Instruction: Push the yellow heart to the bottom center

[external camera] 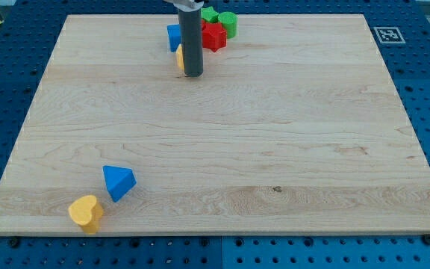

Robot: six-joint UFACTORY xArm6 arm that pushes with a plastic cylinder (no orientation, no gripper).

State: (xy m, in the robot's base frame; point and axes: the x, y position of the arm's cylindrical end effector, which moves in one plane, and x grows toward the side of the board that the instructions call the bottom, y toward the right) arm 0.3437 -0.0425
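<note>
The yellow heart (86, 213) lies near the board's bottom left corner. A blue triangular block (118, 181) sits just up and to the right of it, close to it. My tip (192, 74) is far away at the view's top centre, standing on the board beside a cluster of blocks. A yellow block (179, 57) shows partly behind the rod on its left, with a blue block (174, 36) above it.
A red block (214, 36) and two green blocks (227, 23) (209, 14) crowd the top edge right of the rod. The wooden board (275, 149) lies on a blue pegboard table. A fiducial tag (388, 34) sits at the top right.
</note>
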